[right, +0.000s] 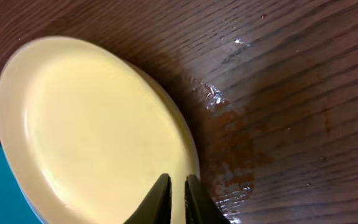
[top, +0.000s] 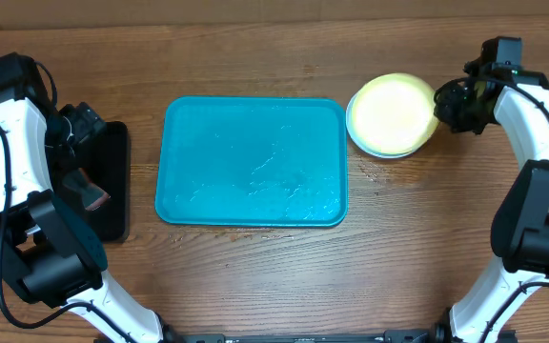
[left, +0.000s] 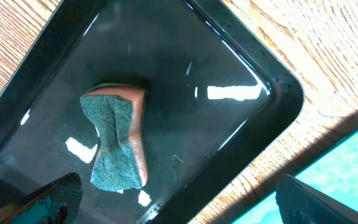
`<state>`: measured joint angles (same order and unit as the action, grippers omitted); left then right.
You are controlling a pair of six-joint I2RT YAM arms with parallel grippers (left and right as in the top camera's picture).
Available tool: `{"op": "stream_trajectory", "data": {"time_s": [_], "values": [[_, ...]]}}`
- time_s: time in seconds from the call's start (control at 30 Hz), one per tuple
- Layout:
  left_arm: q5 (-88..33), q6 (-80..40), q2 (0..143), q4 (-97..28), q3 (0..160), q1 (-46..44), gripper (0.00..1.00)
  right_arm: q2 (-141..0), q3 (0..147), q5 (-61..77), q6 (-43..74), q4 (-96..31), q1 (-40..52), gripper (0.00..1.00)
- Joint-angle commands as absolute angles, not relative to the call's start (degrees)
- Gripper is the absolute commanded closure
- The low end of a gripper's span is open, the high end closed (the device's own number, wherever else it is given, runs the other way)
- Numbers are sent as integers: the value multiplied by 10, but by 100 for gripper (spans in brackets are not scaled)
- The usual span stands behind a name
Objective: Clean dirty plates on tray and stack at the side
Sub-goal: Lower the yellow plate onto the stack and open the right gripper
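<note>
The teal tray (top: 255,162) sits mid-desk, its bare floor streaked with what looks like water. The plates (top: 391,116) are stacked on the desk (top: 255,286) just off the tray's 2 o'clock corner. The yellow-green plate (right: 92,137) is on top and a paler rim peeks out beneath it, though from here I can't count how many lie under it.

My right jaws sit at the stack's 3 o'clock edge, drawn almost together with only a slit between them, right over the top plate's rim. Whether they pinch it I cannot tell. A damp patch (right: 229,149) marks the wood beside the stack.

At the tray's 9 o'clock lies the black tray (left: 278,93). My left jaws hang over it spread wide, grasping nothing — the sponge (left: 117,143) lies loose inside, green scouring face up.
</note>
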<state>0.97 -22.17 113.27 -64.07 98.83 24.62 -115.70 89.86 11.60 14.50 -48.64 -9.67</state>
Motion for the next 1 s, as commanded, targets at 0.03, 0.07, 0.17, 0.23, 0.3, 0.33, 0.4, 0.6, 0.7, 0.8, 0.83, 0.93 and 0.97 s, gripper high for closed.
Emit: {"op": "stream_trajectory", "data": {"time_s": [0.03,0.07,0.17,0.23,0.3,0.33,0.4,0.6,0.7,0.8,0.83,0.93,0.97], "values": [[4,-219,1131,-640,999,244,0,-1152,893,132,153,-491,-86,88],[4,-219,1131,-640,999,244,0,-1152,893,132,153,-495,-85,80],[4,-219,1131,-640,999,244,0,-1151,893,141,153,-523,-85,67],[4,-218,1131,-640,999,244,0,-1145,893,152,152,-548,-85,67],[4,-219,1131,-640,999,244,0,-1130,893,151,149,-574,-85,66],[4,-219,1131,-640,999,244,0,-1117,893,151,148,-588,-85,66],[4,-219,1131,-640,999,244,0,-1091,893,151,143,-613,-85,65],[4,-219,1131,-640,999,244,0,-973,893,149,117,-713,-65,0],[4,-219,1131,-640,999,244,0,-923,893,149,117,-750,-29,0],[4,-219,1131,-640,999,244,0,-886,893,149,118,-773,21,0],[4,-219,1131,-640,999,244,0,-874,893,149,118,-778,43,0],[4,-219,1131,-640,999,244,0,-848,893,149,120,-788,104,0],[4,-219,1131,-640,999,244,0,-844,893,149,120,-794,119,0]]}}
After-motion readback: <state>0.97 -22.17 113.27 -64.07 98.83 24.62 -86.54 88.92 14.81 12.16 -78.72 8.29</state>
